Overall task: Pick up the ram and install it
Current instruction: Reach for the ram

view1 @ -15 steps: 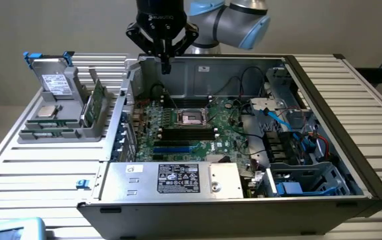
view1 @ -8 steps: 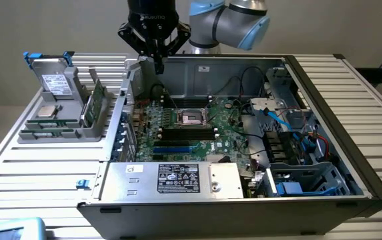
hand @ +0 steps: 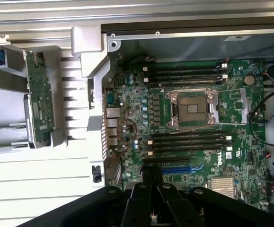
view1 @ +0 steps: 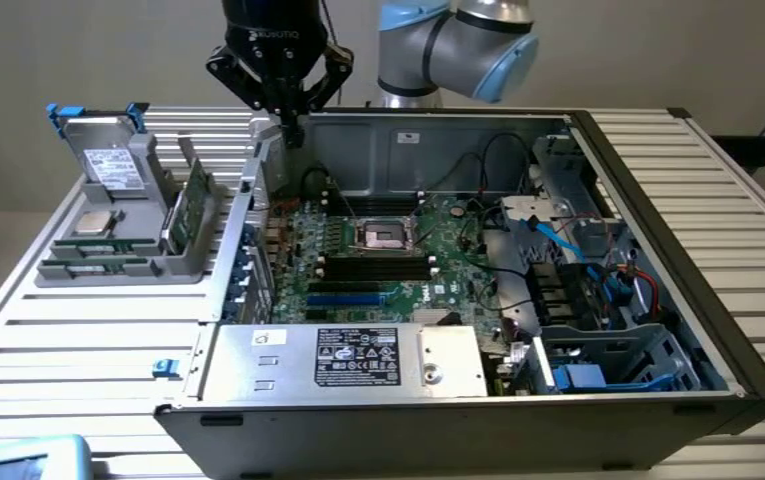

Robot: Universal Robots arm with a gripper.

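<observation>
The end effector (view1: 289,120) hangs with its fingers pressed together and nothing between them, in the upper centre-left of the exterior view, above the back corner of the open computer case (view1: 649,200). Inside the case lie the green motherboard (view1: 456,270) with its processor socket (view1: 388,235) and a labelled silver power supply (view1: 342,355) along the lower edge. The case's side wall stands between the end effector and a grey holder (view1: 102,265) on the slatted counter (view1: 75,340). The wrist view brings out the black memory slots (hand: 189,142) flanking the socket, which are cramped in the exterior view. The ram (view1: 197,205) stands on edge in the holder, beside a silver drive (view1: 115,160), lower left of the end effector and apart from it.
</observation>
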